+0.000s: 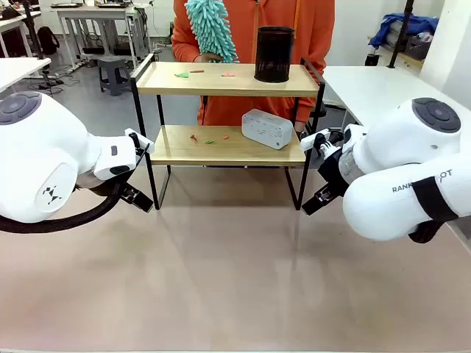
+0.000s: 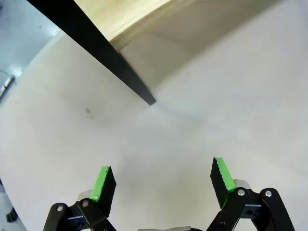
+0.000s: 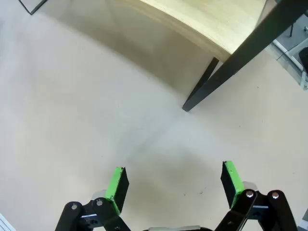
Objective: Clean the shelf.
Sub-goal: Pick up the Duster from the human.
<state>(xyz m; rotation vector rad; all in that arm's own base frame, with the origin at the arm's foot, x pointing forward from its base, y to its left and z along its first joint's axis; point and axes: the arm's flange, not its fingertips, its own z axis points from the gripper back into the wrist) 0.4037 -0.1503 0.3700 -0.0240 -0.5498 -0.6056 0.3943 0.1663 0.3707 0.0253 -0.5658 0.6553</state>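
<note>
Standing on bench (image 1: 235, 279): the shelf (image 1: 243, 153), toward 12 o'clock in the front view.
Top tier: black mesh cup (image 1: 274, 54) at 3 o'clock, small scraps (image 1: 182, 74) at 9 o'clock.
Lower tier: white box (image 1: 267, 129), a few scraps.
Left end effector (image 2: 163, 175): fingers apart, empty, at the shelf's 8 o'clock.
Right end effector (image 3: 173, 180): fingers apart, empty, at its 4 o'clock.
Person (image 1: 316, 29): holds teal duster (image 1: 211, 29) behind the shelf.

Light wood boards and thin black frame for the shelf (image 1: 246, 152), flecked with small green and red scraps (image 1: 182, 74); fluffy teal duster (image 1: 210, 29), black mesh cup (image 1: 274, 55), white box (image 1: 266, 129) with fine grey dots, orange top (image 1: 313, 29), pale beige table (image 1: 235, 279), bright green pads (image 2: 100, 184) on black-fingered left gripper (image 2: 162, 179) and right gripper (image 3: 174, 185).
</note>
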